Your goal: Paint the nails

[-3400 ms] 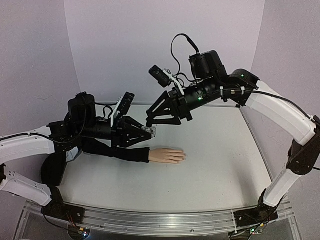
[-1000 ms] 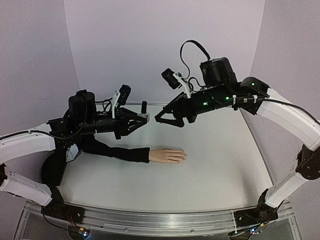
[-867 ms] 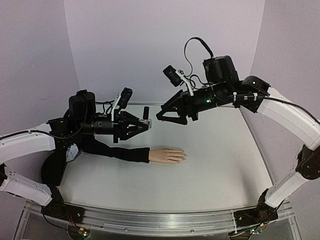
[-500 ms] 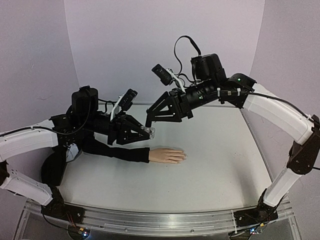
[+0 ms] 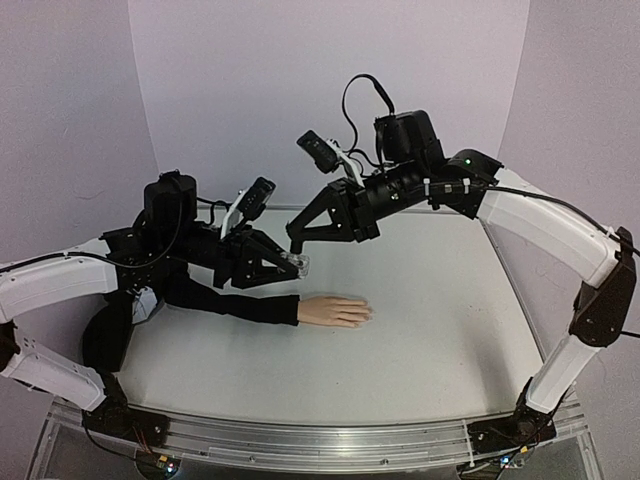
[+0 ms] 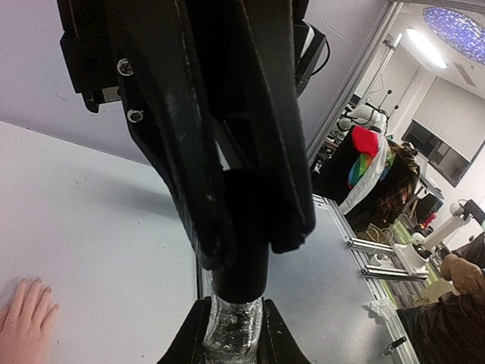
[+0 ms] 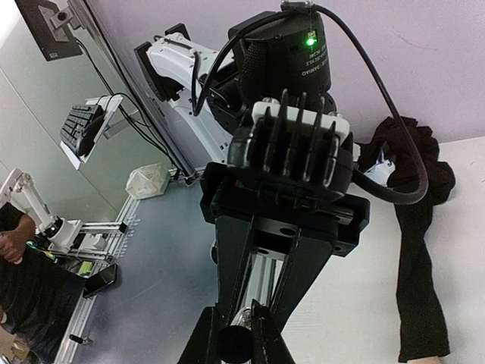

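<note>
The left gripper [image 5: 290, 266] is pinching the clear glass body of a small polish bottle [image 6: 233, 330] above the table [image 5: 440, 330], its fingers pressing in on either side of the glass. The right gripper [image 5: 294, 246] is reaching down from the upper right and clamping its two fingers on the bottle's dark cap [image 6: 242, 262]; the left wrist view shows them lying flat against both sides of the cap.

A second ago the two grippers were standing apart over the back of the table. The right one was spread wide and clear of the bottle, and the cap was sticking up free from the left gripper. Since then the left gripper has dropped a little lower and nearer. The right arm has swung left to meet it, and its fingers have come together on the cap.

The mannequin hand [image 5: 336, 310] is lying palm down on the table, below and just right of the joined grippers, exactly where it lay before. Its black sleeve [image 5: 230, 300] is running off to the left under the left arm. The nails [image 5: 366, 316] are at the fingertips, which point right (too small here to tell whether they are painted), and neither gripper is touching them.
</note>
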Tool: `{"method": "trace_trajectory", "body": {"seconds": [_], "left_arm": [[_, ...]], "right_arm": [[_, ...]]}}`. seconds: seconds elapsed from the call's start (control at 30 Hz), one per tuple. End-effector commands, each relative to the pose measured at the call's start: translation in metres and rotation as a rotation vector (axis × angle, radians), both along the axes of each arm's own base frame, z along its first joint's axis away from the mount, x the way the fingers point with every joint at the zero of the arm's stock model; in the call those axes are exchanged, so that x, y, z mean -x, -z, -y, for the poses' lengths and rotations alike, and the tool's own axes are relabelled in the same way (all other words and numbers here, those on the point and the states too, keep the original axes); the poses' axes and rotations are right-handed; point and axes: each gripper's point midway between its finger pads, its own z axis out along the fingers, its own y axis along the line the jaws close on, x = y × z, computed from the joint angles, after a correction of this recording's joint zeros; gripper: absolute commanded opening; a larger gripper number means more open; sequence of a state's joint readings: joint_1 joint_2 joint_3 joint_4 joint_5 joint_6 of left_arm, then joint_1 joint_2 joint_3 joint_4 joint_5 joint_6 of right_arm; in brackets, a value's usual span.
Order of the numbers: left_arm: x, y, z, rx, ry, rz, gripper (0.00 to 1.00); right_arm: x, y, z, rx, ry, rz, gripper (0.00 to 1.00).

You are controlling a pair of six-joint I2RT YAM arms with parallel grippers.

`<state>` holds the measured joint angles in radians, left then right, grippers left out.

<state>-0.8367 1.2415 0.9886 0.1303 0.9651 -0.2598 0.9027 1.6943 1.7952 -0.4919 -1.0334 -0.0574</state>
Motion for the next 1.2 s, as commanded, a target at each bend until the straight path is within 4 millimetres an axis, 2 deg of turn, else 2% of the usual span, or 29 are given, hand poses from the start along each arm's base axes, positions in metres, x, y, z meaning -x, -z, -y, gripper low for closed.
{"method": "trace_trajectory", "body": {"seconds": [0.0, 0.1, 0.17, 0.23, 0.27, 0.3, 0.33, 0.4, 0.5, 0.53, 0.6, 0.73, 0.83, 0.9, 0.93, 1.07, 1.17], "left_arm": [[-0.046, -0.05, -0.013, 0.131, -0.289, 0.141, 0.0], [-0.083, -0.06, -0.024, 0.116, -0.53, 0.204, 0.0], [-0.122, -0.063, -0.043, 0.104, -0.781, 0.238, 0.0], [-0.158, -0.062, -0.061, 0.065, -1.009, 0.249, 0.0], [-0.176, -0.059, -0.071, 0.031, -1.119, 0.267, 0.0], [-0.19, -0.054, -0.075, -0.01, -1.192, 0.284, 0.0], [-0.205, -0.048, -0.079, -0.051, -1.267, 0.291, 0.0], [-0.225, -0.035, -0.078, -0.113, -1.346, 0.314, 0.0], [-0.234, -0.017, -0.07, -0.151, -1.349, 0.306, 0.0], [-0.233, -0.013, -0.065, -0.152, -1.32, 0.297, 0.0], [-0.224, -0.006, -0.056, -0.145, -1.245, 0.28, 0.0], [-0.198, 0.01, -0.048, -0.147, -1.101, 0.25, 0.0], [-0.167, 0.021, -0.041, -0.127, -0.946, 0.222, 0.0], [-0.14, 0.029, -0.034, -0.128, -0.805, 0.201, 0.0], [-0.127, 0.03, -0.032, -0.122, -0.737, 0.192, 0.0], [-0.073, 0.02, -0.022, -0.06, -0.458, 0.16, 0.0], [-0.039, 0.003, -0.018, -0.011, -0.27, 0.14, 0.0]], "right_arm": [[0.003, 0.012, -0.008, 0.029, 0.009, -0.043, 0.0], [-0.013, 0.037, -0.021, 0.103, 0.094, -0.12, 0.0], [-0.027, 0.058, -0.029, 0.166, 0.199, -0.139, 0.0], [-0.058, 0.085, -0.037, 0.253, 0.421, -0.149, 0.0], [-0.081, 0.095, -0.037, 0.299, 0.598, -0.123, 0.0], [-0.095, 0.107, -0.036, 0.348, 0.757, -0.136, 0.0], [-0.112, 0.113, -0.027, 0.375, 0.928, -0.134, 0.0], [-0.121, 0.116, -0.024, 0.387, 1.127, -0.149, 0.0], [-0.125, 0.096, -0.038, 0.337, 1.189, -0.124, 0.0], [-0.125, 0.088, -0.042, 0.325, 1.178, -0.125, 0.02], [-0.124, 0.079, -0.045, 0.313, 1.155, -0.11, 0.11], [-0.122, 0.055, -0.035, 0.28, 1.092, -0.108, 0.23], [-0.117, 0.039, -0.017, 0.265, 1.031, -0.105, 0.48], [-0.104, 0.027, -0.007, 0.256, 0.929, -0.063, 0.64], [-0.096, 0.024, -0.004, 0.252, 0.865, -0.042, 0.69], [-0.054, 0.012, 0.003, 0.189, 0.547, 0.027, 0.73], [-0.029, 0.0, 0.007, 0.111, 0.348, 0.029, 0.68]]}}
